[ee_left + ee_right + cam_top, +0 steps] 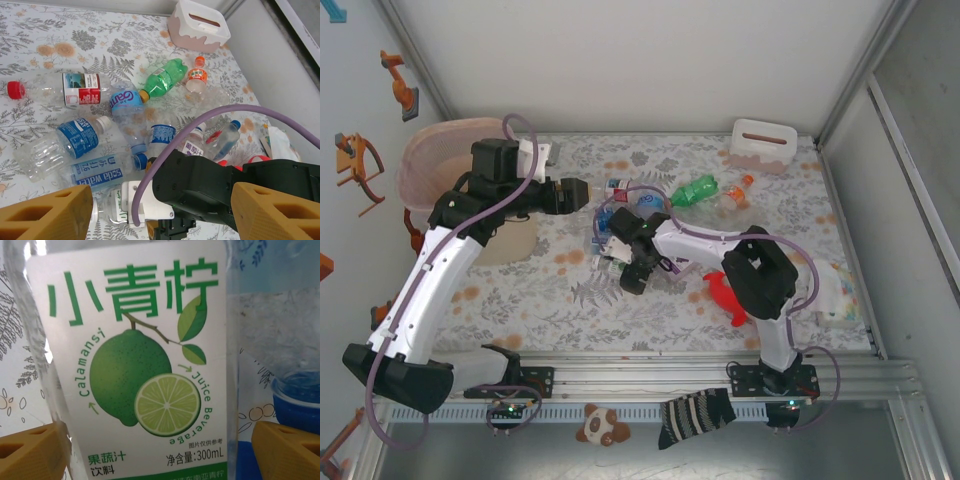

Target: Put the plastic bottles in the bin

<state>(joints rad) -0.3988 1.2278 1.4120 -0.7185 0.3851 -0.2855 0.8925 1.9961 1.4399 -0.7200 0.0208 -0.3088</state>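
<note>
While the right gripper [160, 450] sits low in the pile, I see its jaws wide, straddling a calamansi juice bottle [125, 365] w/ a gap on one side, so no grip. Left gripper [582, 192] hangs spread & empty above the other plastic bottles [100, 135], centre of the table [520, 295]. Pink bin [425, 160] stands at the far-left corner.

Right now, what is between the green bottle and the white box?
A small orange-capped bottle on the flowery tablecloth between the green bottle and the white box, seen from the left wrist camera.
</note>
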